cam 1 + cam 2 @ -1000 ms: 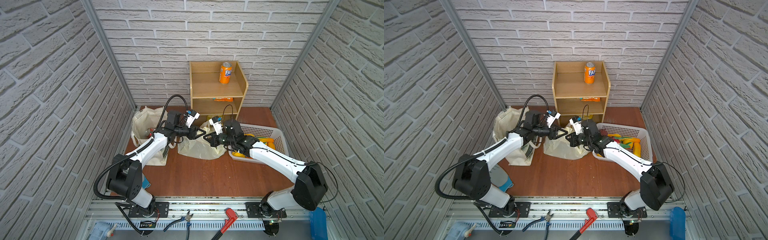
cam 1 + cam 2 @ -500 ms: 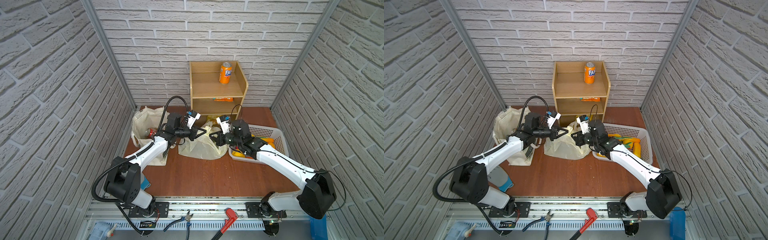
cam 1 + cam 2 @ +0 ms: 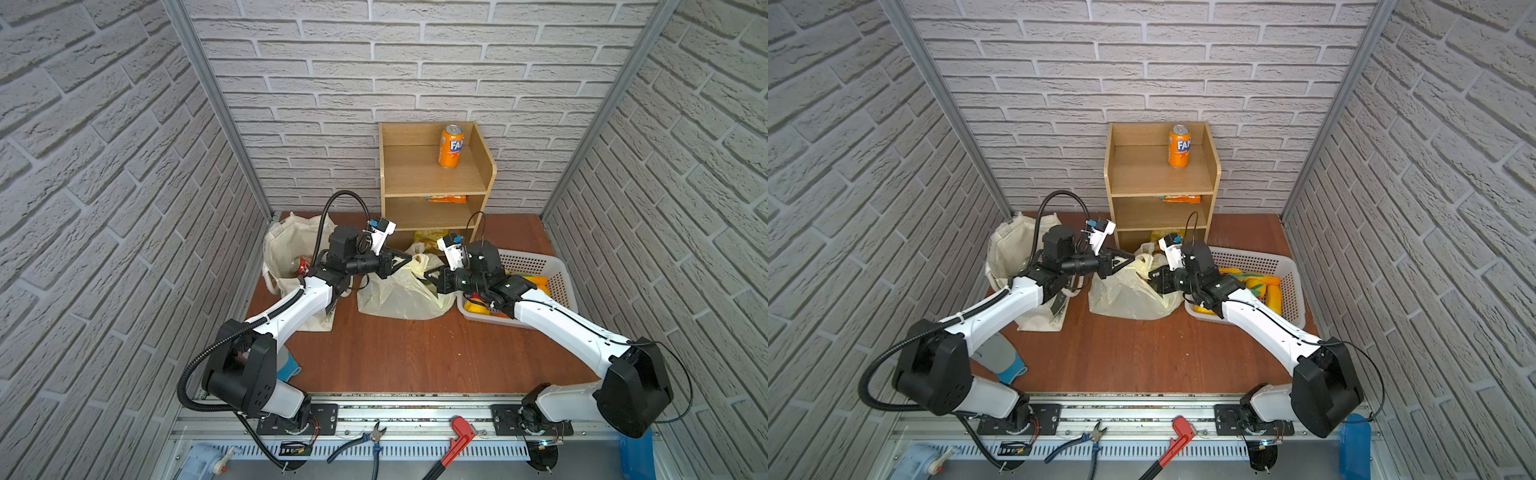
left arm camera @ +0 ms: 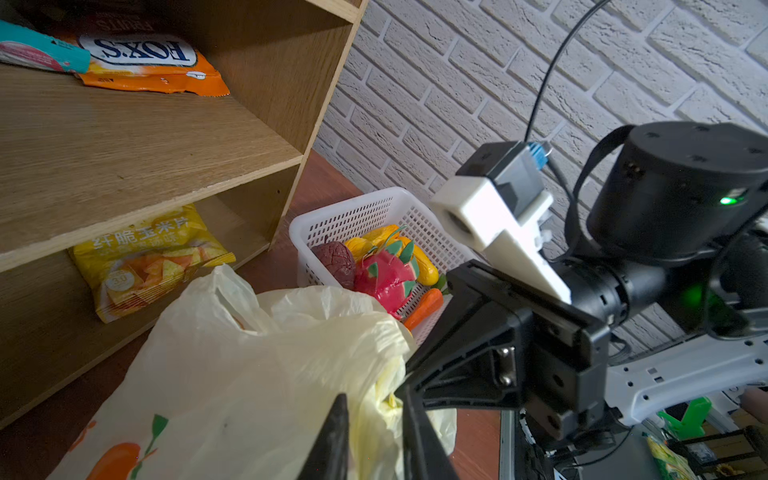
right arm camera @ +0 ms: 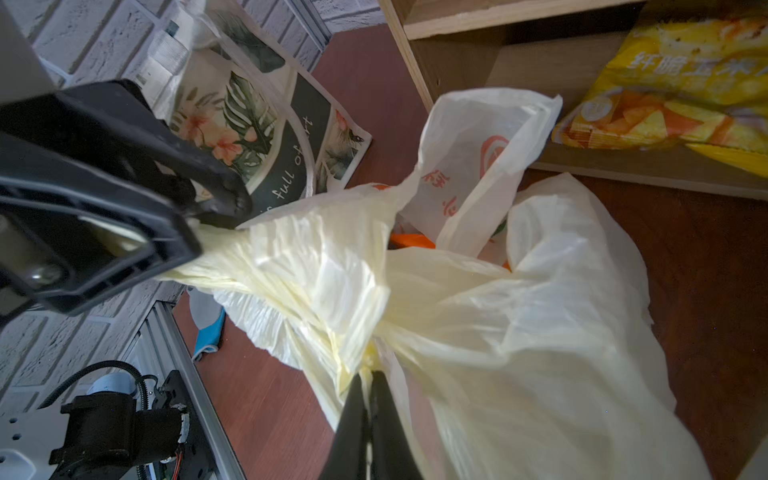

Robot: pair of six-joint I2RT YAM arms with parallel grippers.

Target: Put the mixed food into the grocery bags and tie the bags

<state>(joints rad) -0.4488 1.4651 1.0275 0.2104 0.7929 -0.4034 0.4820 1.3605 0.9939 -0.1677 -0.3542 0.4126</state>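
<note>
Only the right end effector (image 5: 368,390) clenches the plastic bag (image 5: 519,332), its contents mostly hidden.

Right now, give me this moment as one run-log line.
step: tying | left jaws: partly open at plastic bag | right jaws: shut on same bag

The orange can (image 3: 451,146), at 12 o'clock on the shelf (image 3: 432,178), shows white letters "FA". The orange packet (image 4: 145,62) says "FOX'S". The yellow chip bag (image 4: 145,257) has Chinese words and "30". The cloth bag (image 5: 286,166), at 9 o'clock from the plastic bag (image 5: 469,174), says "full of".
</note>
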